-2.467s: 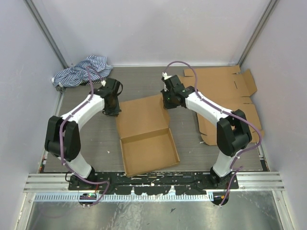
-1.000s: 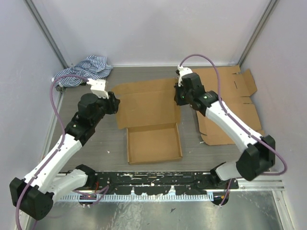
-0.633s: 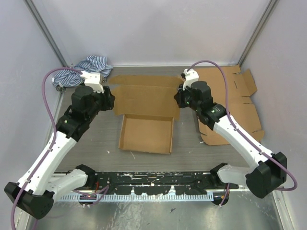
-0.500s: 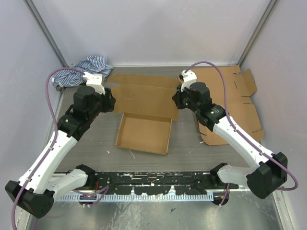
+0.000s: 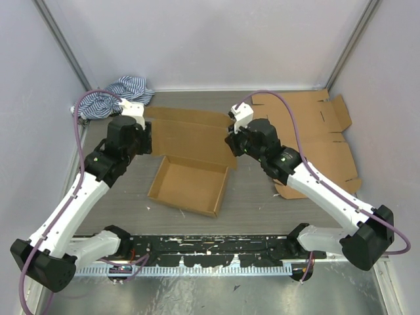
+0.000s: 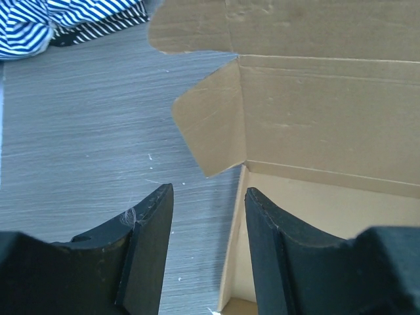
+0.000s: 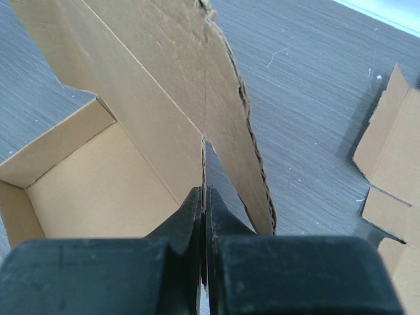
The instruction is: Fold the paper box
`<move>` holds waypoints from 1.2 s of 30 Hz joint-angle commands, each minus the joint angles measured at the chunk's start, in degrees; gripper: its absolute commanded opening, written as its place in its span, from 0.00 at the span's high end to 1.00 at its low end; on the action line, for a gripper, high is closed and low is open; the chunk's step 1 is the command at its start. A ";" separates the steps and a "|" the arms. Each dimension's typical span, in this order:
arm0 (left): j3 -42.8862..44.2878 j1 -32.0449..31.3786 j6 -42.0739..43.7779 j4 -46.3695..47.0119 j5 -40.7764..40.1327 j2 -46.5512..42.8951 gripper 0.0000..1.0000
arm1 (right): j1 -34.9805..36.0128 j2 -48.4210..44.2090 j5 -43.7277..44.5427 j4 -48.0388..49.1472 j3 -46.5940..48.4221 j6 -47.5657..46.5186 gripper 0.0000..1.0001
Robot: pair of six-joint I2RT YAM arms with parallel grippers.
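1. Paper box point(image 5: 190, 184): lies near the middle of the table point(image 5: 256, 210), between the two arms. Its shallow tray is open on top and sits askew to the table edge, with its right end nearer the arm bases.
2. Lid panel point(image 5: 187, 138): joins the far side of the tray and rises behind it, spanning from one gripper to the other. In the left wrist view a side flap point(image 6: 210, 125) projects from the panel's left end, angled outward over the bare table.
3. Right gripper point(image 7: 203, 191): fingers pressed together on the thin right-hand edge of the lid panel. The cardboard is pinched between them.
4. Left gripper point(image 6: 209, 190): fingers stand well apart with nothing held. It sits at the left end of the lid, its tips just short of the side flap. The tray's left wall and bare table show in the gap.
5. Flat cardboard sheets point(image 5: 315, 131): unfolded, lying at the far right of the table, apart from the box.
6. Striped cloth point(image 5: 111, 98): blue and white, bunched in the far left corner beyond the left arm.
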 commanded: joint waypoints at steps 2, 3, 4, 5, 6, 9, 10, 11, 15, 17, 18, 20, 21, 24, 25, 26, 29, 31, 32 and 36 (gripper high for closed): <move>3.18 -0.11 1.87 -1.24 -4.04 -0.23 0.45 | 0.21 2.04 1.15 5.19 5.57 -4.58 0.99; 3.19 -0.09 1.78 -1.20 -4.05 -0.26 0.45 | 0.20 3.19 1.19 5.34 6.50 -5.54 0.99; 3.19 -0.06 1.81 -1.00 -4.04 -0.32 0.45 | 0.25 4.57 1.54 5.43 7.55 -6.44 0.99; 3.14 -0.08 1.89 -0.95 -4.12 -0.28 0.45 | 0.23 6.31 2.01 5.42 8.93 -7.37 0.99; 3.18 -0.08 1.92 -0.95 -4.12 -0.14 0.45 | 0.21 7.36 2.09 5.41 10.26 -8.23 0.99; 3.18 -0.08 1.86 -1.00 -5.06 1.07 0.43 | 0.20 12.21 1.06 5.67 13.41 -10.89 0.99; 3.30 -0.08 1.67 -1.23 -5.85 1.78 0.43 | 0.20 13.52 0.86 5.61 14.33 -11.52 0.99; 3.55 -0.04 1.48 -1.56 -6.93 2.49 0.41 | 0.23 14.92 0.81 5.43 15.33 -12.04 0.99; 7.32 3.60 -3.11 -6.92 -13.05 8.28 0.35 | 0.21 19.30 1.22 5.32 17.63 -12.98 0.99; 9.48 7.03 -5.16 -8.55 -10.24 10.66 0.35 | 0.23 20.62 0.80 5.40 17.97 -13.09 0.99; 9.57 8.36 -5.47 -7.68 -8.38 11.10 0.35 | 0.16 21.06 0.44 5.43 17.96 -13.14 0.99; 8.85 9.51 -4.99 -5.12 -6.17 11.20 0.35 | 0.16 21.37 -0.23 5.41 17.62 -13.37 0.99; 8.78 9.65 -4.50 -4.24 -5.66 11.06 0.35 | 0.04 21.40 -0.72 5.41 17.46 -13.55 0.99; 9.13 9.99 -2.81 -3.05 -4.40 11.27 0.35 | -0.68 21.87 -2.34 4.32 17.92 -13.71 0.99; 9.56 10.36 -2.46 -3.29 -3.67 11.72 0.35 | -0.99 22.00 -2.98 3.74 18.13 -13.71 0.99; 10.08 10.66 -2.19 -3.46 -3.05 12.16 0.34 | -1.30 22.11 -3.53 3.34 18.33 -13.66 0.99; 11.08 11.48 -1.63 -3.49 -0.57 14.04 0.35 | -1.86 21.97 -4.91 2.96 18.45 -13.45 0.99; 11.67 11.76 -1.39 -3.40 0.90 15.45 0.35 | -2.00 21.85 -5.45 2.59 18.59 -13.45 0.99; 12.04 11.87 -1.46 -3.84 1.18 16.16 0.35 | -2.07 21.78 -5.59 2.52 18.60 -13.37 0.99; 12.55 12.11 -1.53 -4.57 2.42 18.31 0.41 | -2.26 21.67 -6.24 1.79 18.74 -12.82 0.99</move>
